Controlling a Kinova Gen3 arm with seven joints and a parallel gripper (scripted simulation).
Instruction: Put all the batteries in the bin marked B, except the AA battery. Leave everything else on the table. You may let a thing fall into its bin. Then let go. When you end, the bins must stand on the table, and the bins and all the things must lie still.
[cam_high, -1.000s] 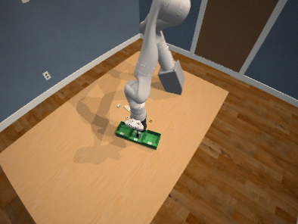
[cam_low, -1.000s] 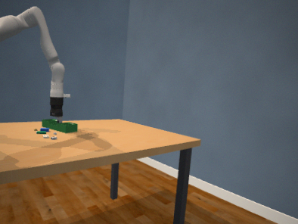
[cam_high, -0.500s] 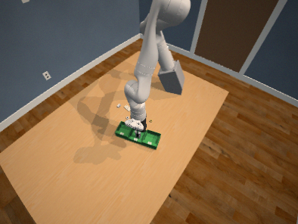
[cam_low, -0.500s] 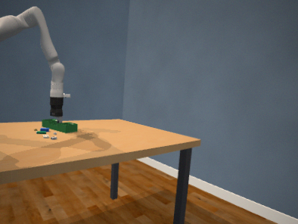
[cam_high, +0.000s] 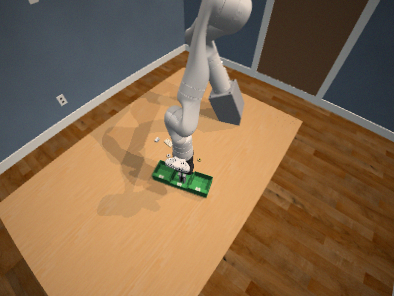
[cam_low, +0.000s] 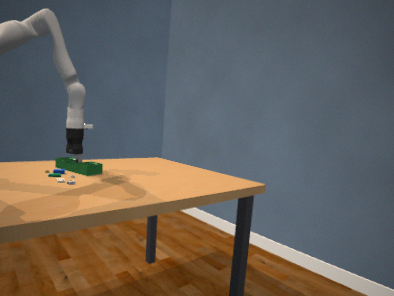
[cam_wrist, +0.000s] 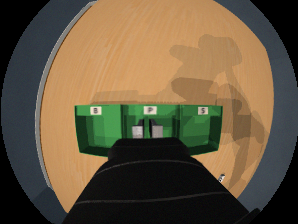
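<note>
Looking down through the wrist view, I have the claw (cam_high: 182, 178) (cam_low: 78, 158) (cam_wrist: 146, 125) over the middle bin (cam_wrist: 150, 119), the one marked P. Its fingers are slightly apart, a narrow gap between them, and I see it gripping nothing. The bin marked B (cam_wrist: 100, 129) is at the left end of the green tray (cam_high: 181, 189) (cam_low: 87, 167) (cam_wrist: 121, 126), and the one marked S (cam_wrist: 201, 129) at the right end; the tray sits on the counter (cam_high: 125, 220) (cam_low: 175, 182) (cam_wrist: 150, 55).

From the exterior view, a blue cylinder (cam_low: 59, 171) and a green cylinder (cam_low: 54, 175) lie on the counter near the tray. They look like batteries, but I can't tell what size either is or pick out the AA. Two small whitish pieces (cam_low: 60, 180) lie nearer the camera, too blurred for me to name. In the wrist view, a small black-and-white piece (cam_wrist: 221, 178) lies past the S end.
</note>
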